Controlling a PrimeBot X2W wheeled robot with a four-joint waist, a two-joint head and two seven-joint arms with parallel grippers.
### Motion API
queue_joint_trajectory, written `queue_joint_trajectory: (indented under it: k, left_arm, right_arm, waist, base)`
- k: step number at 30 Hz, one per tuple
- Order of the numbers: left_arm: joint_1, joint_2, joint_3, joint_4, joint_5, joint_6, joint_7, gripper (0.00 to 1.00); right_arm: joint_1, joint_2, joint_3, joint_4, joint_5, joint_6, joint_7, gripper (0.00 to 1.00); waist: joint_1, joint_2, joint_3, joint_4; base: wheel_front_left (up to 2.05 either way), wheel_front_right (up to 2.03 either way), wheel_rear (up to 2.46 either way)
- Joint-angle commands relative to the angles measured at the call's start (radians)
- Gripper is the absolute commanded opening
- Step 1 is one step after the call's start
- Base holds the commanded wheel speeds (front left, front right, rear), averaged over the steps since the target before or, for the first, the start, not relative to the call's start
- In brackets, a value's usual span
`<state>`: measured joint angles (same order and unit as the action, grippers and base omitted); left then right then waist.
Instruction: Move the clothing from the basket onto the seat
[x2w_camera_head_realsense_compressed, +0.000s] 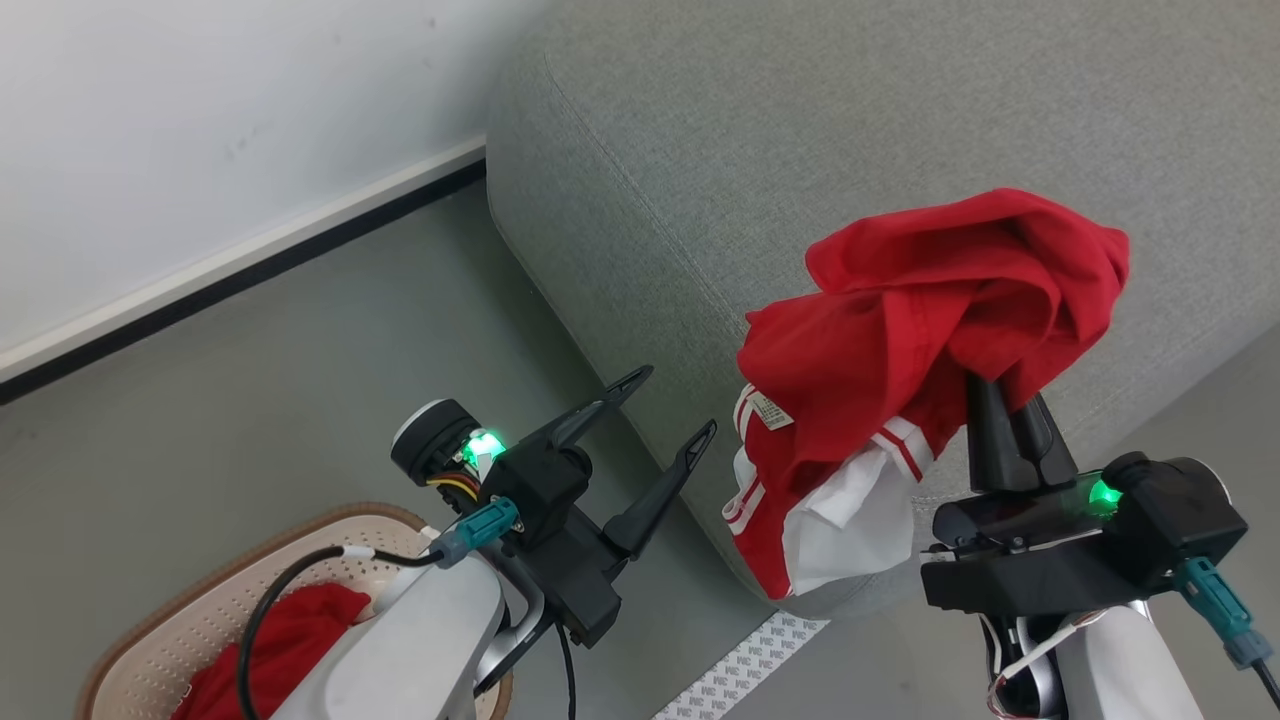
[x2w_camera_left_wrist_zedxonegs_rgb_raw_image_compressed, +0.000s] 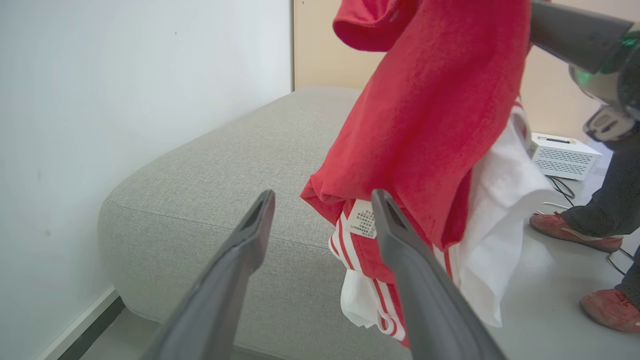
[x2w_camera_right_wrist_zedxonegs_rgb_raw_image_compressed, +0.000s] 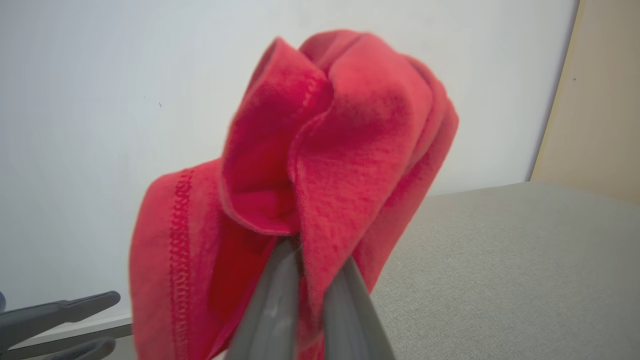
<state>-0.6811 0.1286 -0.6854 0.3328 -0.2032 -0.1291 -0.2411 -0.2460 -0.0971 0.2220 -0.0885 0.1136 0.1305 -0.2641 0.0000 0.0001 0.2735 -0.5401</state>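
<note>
The right gripper (x2w_camera_head_realsense_compressed: 1000, 395) is clamped on the red clothing (x2w_camera_head_realsense_compressed: 930, 300), held above the front edge of the seat (x2w_camera_head_realsense_compressed: 700, 150). The left gripper (x2w_camera_head_realsense_compressed: 672, 402) stands wide apart, empty, near its corner.

We record: clothing (x2w_camera_head_realsense_compressed: 930, 290) soft, fuzzy matt cloth; seat (x2w_camera_head_realsense_compressed: 700, 150) coarse woven fabric; basket (x2w_camera_head_realsense_compressed: 200, 610), lower left, perforated smooth plastic.

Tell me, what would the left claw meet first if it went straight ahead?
Probably the red clothing hanging from the right claw; depth is unclear, so perhaps the seat behind instead.
</note>
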Motion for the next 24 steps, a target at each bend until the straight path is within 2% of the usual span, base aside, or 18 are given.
queue_joint_trajectory:
  k: [1,8,15,20,24]
  left_arm:
    - [-0.010,0.002,-0.004,0.006,-0.006,0.001,-0.008,1.00]
    - [-0.051,0.018,-0.030,0.009,-0.016,0.000,-0.014,1.00]
    - [-0.094,0.047,-0.048,-0.006,-0.003,0.000,0.010,1.00]
    - [-0.131,0.072,-0.056,-0.044,0.014,-0.001,0.049,1.00]
    - [-0.182,0.092,-0.081,-0.094,0.032,-0.001,0.105,1.00]
  right_arm:
    - [0.010,0.005,-0.003,-0.007,-0.002,0.000,-0.001,0.00]
    - [-0.073,0.023,-0.050,-0.029,0.020,0.000,-0.001,0.00]
    - [-0.243,0.011,-0.158,-0.033,0.057,0.000,-0.001,0.00]
    - [-0.415,-0.043,-0.247,-0.008,0.090,0.000,-0.001,0.00]
    - [-0.600,-0.121,-0.310,0.056,0.134,0.000,-0.001,0.00]
  waist:
    - [0.0000,-0.0001,0.007,-0.001]
    - [0.0000,-0.0001,0.063,0.001]
    - [0.0000,-0.0001,0.156,0.010]
    - [0.0000,-0.0001,0.247,0.018]
    - [0.0000,-0.0001,0.355,0.032]
  base:
    - [0.00,0.00,0.00]
    - [0.00,0.00,0.00]
    - [0.00,0.00,0.00]
    - [0.00,0.00,0.00]
    - [0.00,0.00,0.00]
